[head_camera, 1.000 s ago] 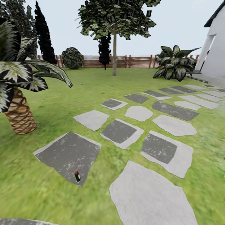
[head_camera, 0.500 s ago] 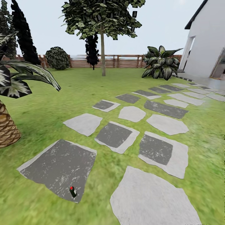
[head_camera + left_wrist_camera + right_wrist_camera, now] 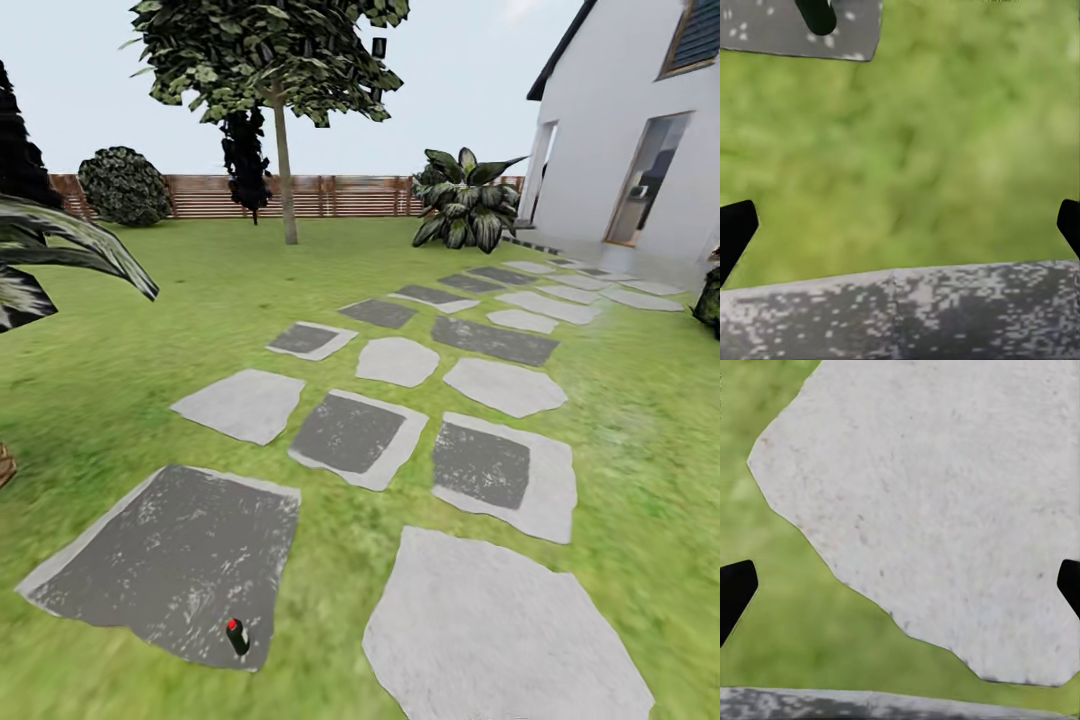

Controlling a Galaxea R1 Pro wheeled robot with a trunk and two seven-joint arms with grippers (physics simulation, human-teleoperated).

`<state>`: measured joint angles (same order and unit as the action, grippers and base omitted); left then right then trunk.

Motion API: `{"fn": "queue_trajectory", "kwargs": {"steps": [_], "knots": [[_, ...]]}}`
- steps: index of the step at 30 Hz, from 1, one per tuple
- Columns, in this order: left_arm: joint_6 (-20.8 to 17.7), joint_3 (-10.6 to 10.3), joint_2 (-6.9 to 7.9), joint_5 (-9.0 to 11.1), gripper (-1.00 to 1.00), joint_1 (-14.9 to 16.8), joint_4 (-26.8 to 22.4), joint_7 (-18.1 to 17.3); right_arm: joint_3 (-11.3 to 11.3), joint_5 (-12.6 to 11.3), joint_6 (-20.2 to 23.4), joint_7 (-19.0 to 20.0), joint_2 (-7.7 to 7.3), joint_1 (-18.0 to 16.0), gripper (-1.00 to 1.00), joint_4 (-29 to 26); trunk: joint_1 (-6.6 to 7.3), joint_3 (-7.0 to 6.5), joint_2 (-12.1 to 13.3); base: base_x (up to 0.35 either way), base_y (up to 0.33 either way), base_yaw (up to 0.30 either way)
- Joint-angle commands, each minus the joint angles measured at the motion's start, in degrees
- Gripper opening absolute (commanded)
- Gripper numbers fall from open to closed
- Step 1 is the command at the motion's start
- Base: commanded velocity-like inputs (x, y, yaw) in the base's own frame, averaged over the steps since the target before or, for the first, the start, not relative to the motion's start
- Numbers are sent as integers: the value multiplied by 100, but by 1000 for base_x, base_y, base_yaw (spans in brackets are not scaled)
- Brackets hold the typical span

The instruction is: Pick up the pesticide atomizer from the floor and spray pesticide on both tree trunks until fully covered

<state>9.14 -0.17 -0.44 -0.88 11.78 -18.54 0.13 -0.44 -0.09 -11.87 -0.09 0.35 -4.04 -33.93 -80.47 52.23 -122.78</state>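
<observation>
The pesticide atomizer (image 3: pixel 237 636) stands on the near corner of a dark grey slab (image 3: pixel 170 560) set in the grass (image 3: pixel 150 330). In the left wrist view it shows as a dark shape (image 3: pixel 816 13) well ahead of the left gripper (image 3: pixel 900 225) — fingertips (image 3: pixel 735 229) spread wide, grass between them. The right gripper (image 3: pixel 900 585) — also spread — hangs over a pale slab (image 3: pixel 945 495).

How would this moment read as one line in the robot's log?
stage: approaching | atomizer: on dark slab, untouched | left gripper: open | right gripper: open
</observation>
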Motion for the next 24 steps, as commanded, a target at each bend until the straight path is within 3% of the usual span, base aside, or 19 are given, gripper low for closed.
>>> {"fn": "queue_trajectory", "kwargs": {"steps": [1, 8, 20, 24], "knots": [[0, 0, 0, 0, 100, 0, 0, 3, 0, 0, 0, 0, 0, 0, 100, 0, 0, 0, 0, 0, 327, -266], [0, 0, 0, 0, 100, 0, 0, 5, 0, 0, 0, 0, 0, 0, 100, 0, 0, 0, 0, 68, 284, -266], [8, 15, 14, 12, 100, 0, -23, 8, 0, 0, 0, 0, 0, 0, 100, 0, 0, 0, 0, 7, 15, -266], [270, 125, 273, 116, 100, 37, -82, -34, 0, 0, 0, 0, 0, 0, 100, 0, 0, 0, 0, 0, 0, -266]]}}
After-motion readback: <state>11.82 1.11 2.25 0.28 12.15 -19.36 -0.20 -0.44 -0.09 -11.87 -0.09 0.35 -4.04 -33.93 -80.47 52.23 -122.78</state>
